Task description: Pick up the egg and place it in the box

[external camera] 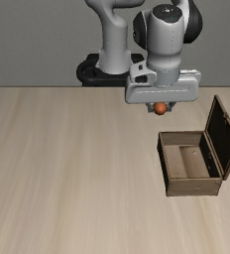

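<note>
Small, smooth orange-brown egg (160, 108) pinched between jaws closed to its width, near the pale wooden counter's (57, 169) far edge, just behind the open dark-brown box (191, 186); likely light, slippery and brittle, so best squeezed gently across its widest middle.

No text or numbers legible — none anywhere.

The desk (57, 169) was a broad surface of pale wood-grain planks. A brown box (191, 164) rested on it toward the exterior view's right, its lid raised along its right side and its inside bare. The robot's black base (97, 71) stood at the far edge.
</note>
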Controlling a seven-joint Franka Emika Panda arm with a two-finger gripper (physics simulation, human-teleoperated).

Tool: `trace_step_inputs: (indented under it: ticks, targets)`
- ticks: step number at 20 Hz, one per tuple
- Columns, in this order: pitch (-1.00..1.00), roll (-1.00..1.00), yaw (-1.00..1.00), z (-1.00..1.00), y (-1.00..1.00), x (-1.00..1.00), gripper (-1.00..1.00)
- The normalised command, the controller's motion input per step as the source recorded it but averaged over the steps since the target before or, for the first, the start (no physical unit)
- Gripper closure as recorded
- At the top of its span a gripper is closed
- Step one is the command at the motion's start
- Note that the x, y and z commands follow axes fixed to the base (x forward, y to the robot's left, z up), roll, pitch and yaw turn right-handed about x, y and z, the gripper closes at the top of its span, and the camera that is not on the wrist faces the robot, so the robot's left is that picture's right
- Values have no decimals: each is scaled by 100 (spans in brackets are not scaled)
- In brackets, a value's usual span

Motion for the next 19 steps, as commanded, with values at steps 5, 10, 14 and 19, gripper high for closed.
trace_step_inputs:
  ticks: [5, 10, 14, 19]
  targets:
    - [0, 0, 0, 0, 80, 20, 100]
    - [0, 0, 0, 0, 20, 80, 100]
    - [0, 0, 0, 0, 0, 0, -100]
    - [0, 0, 0, 0, 0, 0, -100]
